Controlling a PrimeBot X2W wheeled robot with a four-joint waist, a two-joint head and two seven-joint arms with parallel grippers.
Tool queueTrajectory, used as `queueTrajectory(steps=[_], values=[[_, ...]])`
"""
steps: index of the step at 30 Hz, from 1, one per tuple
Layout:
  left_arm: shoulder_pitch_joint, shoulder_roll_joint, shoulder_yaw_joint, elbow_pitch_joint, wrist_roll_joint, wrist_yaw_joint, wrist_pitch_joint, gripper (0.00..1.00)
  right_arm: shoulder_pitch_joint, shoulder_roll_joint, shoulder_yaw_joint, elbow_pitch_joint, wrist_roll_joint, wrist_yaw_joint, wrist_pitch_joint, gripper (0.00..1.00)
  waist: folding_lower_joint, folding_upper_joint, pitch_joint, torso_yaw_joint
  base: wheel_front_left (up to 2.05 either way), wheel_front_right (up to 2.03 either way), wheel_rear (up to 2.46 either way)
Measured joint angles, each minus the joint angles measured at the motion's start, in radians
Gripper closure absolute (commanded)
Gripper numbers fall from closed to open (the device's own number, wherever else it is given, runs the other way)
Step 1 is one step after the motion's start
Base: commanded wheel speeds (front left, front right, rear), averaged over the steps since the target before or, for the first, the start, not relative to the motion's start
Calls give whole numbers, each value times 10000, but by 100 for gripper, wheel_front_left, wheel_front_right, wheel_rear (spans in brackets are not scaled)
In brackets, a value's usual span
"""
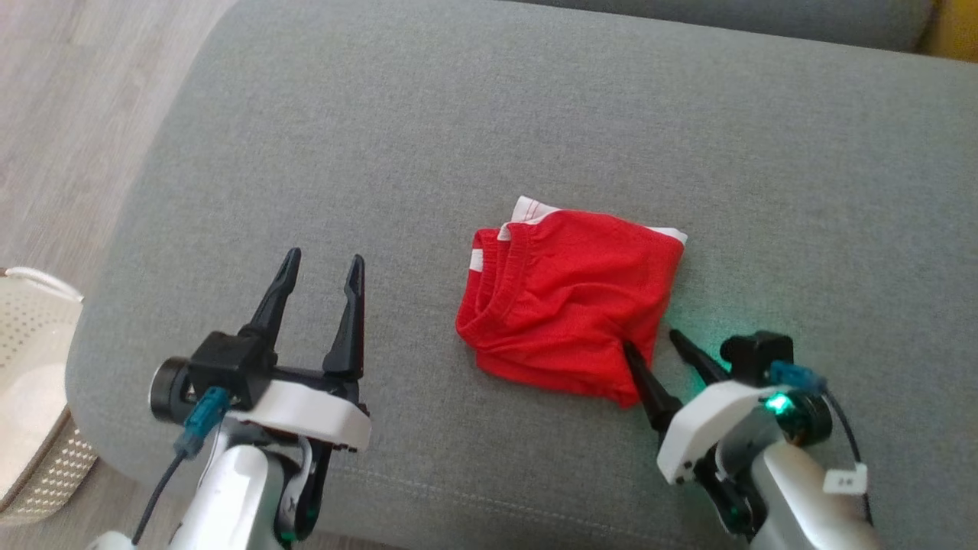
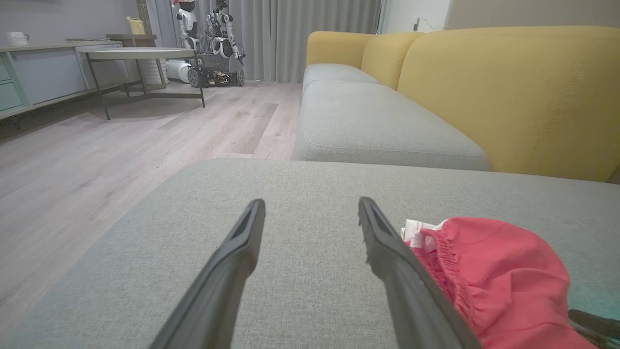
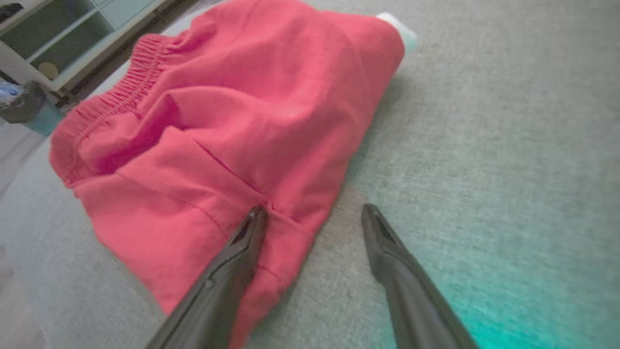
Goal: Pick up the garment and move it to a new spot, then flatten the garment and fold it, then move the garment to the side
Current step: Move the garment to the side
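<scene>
The garment (image 1: 569, 302) is a pair of red shorts with white trim, lying folded into a compact bundle on the grey sofa cushion (image 1: 489, 114). My right gripper (image 1: 652, 338) is open at the bundle's near right corner; one finger lies over the red cloth, the other on bare cushion. In the right wrist view the garment (image 3: 232, 126) spreads ahead, and the gripper (image 3: 312, 211) straddles its edge. My left gripper (image 1: 322, 263) is open over bare cushion, well left of the garment. The left wrist view has the garment (image 2: 494, 276) just right of the open gripper (image 2: 310, 208).
A white perforated basket (image 1: 30, 397) stands on the wooden floor past the cushion's left edge. In the left wrist view a yellow sofa back (image 2: 508, 92) rises on the right, a round table (image 2: 140, 53) and another robot (image 2: 213, 43) stand far off across the floor.
</scene>
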Motion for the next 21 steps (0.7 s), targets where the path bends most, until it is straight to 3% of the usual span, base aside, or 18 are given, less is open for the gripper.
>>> queueTrajectory(steps=[4, 5, 7, 15, 21], values=[[-1, -71, 35, 35, 0, -10, 0, 0, -518, 6, 232, 376, 539, 0, 355, 0, 0, 0, 90, 51, 0, 0, 0], [-1, -94, 67, 21, 6, -10, 0, 0, -619, 6, 351, 420, 692, 0, 489, 52, -1, 0, 102, 33, 0, 0, 0], [-1, -144, 167, -2, 12, -15, -2, 0, -753, -2, 546, 439, 844, 0, 612, 100, -1, 0, 123, -37, 0, 0, 0], [-1, -186, 307, -117, 144, -105, -2, 0, -918, -134, 1243, 282, 1162, 0, 846, 100, 0, 0, 126, -535, 0, 0, 0], [7, -171, 564, -274, 222, -188, -2, 0, -984, -1093, 1348, -286, 1127, 0, 993, 100, 0, 0, 74, -1506, 0, 0, 0]])
